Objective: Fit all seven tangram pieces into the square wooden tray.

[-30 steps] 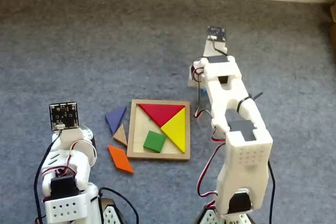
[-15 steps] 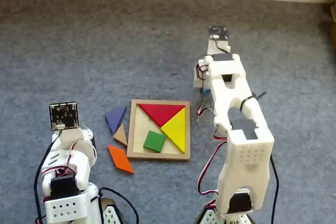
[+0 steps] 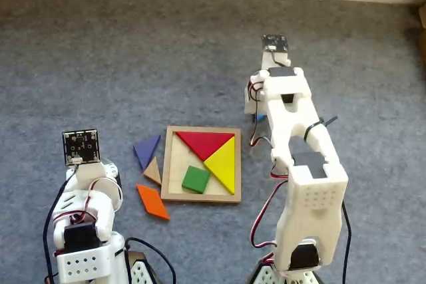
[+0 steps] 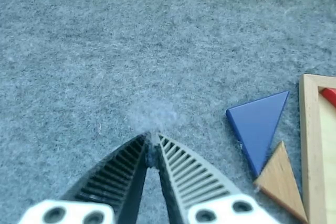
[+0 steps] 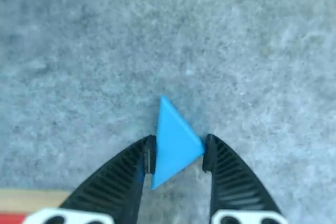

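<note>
High view: square wooden tray (image 3: 200, 197) sits on grey carpet between the 2 arms. 3 pieces lie in it: red triangle (image 3: 203, 143), yellow triangle (image 3: 225, 164), green square (image 3: 196, 179). Just beside its left rim, 3 more wait on the carpet: dark blue triangle (image 3: 146, 150), tan triangle (image 3: 154, 171), orange slanted piece (image 3: 152, 201). My right arm (image 3: 293, 131) stretches past the tray's far right corner. The left arm (image 3: 83, 217) is folded back near its base, I'd say to stay out of the way.

Left wrist view: left gripper (image 4: 153, 145) has its jaws pressed together w/ nothing between them, over bare carpet. Dark blue triangle (image 4: 257, 124) & tan triangle (image 4: 278, 179) are near, tray rim (image 4: 311, 145) beyond.

Right wrist view: right gripper (image 5: 178, 141) is narrowed onto the light blue triangle (image 5: 172, 144), 1 jaw on each side, prob. to carry it to the tray. Can't tell if it's off the carpet yet.
</note>
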Robot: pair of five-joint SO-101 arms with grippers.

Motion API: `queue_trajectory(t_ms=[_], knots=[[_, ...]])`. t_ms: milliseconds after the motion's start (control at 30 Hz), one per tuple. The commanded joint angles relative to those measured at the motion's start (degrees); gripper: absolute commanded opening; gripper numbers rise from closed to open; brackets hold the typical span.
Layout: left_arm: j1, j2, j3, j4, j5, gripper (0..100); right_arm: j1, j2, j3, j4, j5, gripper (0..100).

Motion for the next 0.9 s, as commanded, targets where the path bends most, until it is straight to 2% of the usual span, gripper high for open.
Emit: queue_trajectory(t_ms=[0,300,700,867], knots=[[-0.57,-0.48,1.10,-0.88,-0.62,1,0.04,-8.48,1.36,0.75,4.66,11.6],[-0.57,-0.48,1.10,-0.97,-0.62,1,-1.71,-22.11,13.76,0.40,11.16,11.6],[-0.48,-0.48,1.10,-0.97,-0.62,1,-8.04,-46.46,34.68,0.40,19.08,11.6],[-0.48,-0.48,1.10,-0.97,-0.62,1,-11.30,-56.22,43.38,0.40,25.14,11.6]])
